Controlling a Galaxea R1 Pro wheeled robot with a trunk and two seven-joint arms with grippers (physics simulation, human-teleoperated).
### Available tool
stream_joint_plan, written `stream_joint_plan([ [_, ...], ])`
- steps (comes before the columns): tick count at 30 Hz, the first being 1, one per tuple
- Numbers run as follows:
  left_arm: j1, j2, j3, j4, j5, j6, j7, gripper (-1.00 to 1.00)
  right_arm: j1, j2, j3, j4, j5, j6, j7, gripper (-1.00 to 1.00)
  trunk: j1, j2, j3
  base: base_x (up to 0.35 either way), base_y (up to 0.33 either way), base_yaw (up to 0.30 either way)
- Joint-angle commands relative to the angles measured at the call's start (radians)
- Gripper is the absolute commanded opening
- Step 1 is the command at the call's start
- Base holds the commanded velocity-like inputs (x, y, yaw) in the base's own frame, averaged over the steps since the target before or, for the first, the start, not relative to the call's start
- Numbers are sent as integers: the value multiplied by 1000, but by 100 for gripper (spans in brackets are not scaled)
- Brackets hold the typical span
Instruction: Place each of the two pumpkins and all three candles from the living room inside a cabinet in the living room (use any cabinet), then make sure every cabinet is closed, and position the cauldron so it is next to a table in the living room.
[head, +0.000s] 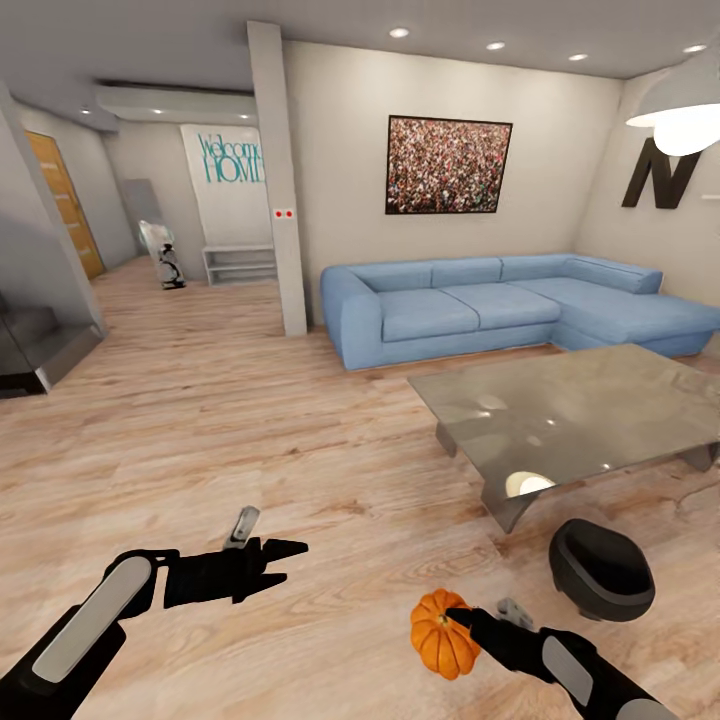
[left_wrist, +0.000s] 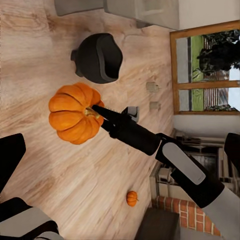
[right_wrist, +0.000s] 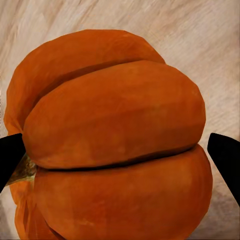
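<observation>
Right gripper (head: 462, 622) is closed on a pumpkin (head: 443, 633), its dark fingertips (right_wrist: 10, 160) against both flanks, the fruit carried low over the wooden floor (head: 250, 420). Left gripper (head: 285, 560) holds nothing, fingers parted. The cauldron (head: 601, 568) sits on the floor just beside the glass table (head: 570, 410); a second pumpkin (left_wrist: 132, 198) lies near a brick fireplace (left_wrist: 185, 215).

A pumpkin (head: 443, 633) sits between the fingers of the right gripper (head: 468, 620), over the floor (head: 250, 420). The cauldron (head: 600, 568) stands on the floor just to its right, before the desk (head: 570, 410). The sofa (head: 500, 305) lies behind the desk. A second pumpkin (left_wrist: 132, 198) rests on the floor near a brick ledge (left_wrist: 185, 212).
</observation>
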Motion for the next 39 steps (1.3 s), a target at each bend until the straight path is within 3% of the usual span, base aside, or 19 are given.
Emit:
stream_joint_plan([
  [1,-1,1,-2,0,2,1,1,100,-1,-2,3,-1,-7,8,-1,-100,0,0,-1,0,0,-2],
  [5,-1,1,-1,0,3,1,1,100,-1,-6,3,1,-7,13,13,-100,0,0,-1,0,0,-57],
  [9,-1,2,0,0,3,1,2,100,3,-9,5,14,-6,4,96,-100,-15,28,11,0,0,-127],
  [14,-1,1,0,0,2,1,2,100,5,-7,7,46,-6,-1,124,-100,-35,63,25,0,0,-213],
  [28,-1,1,0,0,1,1,2,100,5,-3,7,80,-7,-50,129,-100,-88,161,54,0,0,-182],
  [39,-1,1,0,0,1,1,2,100,5,-3,7,100,-6,-54,131,-100,-130,238,87,0,0,-17],
])
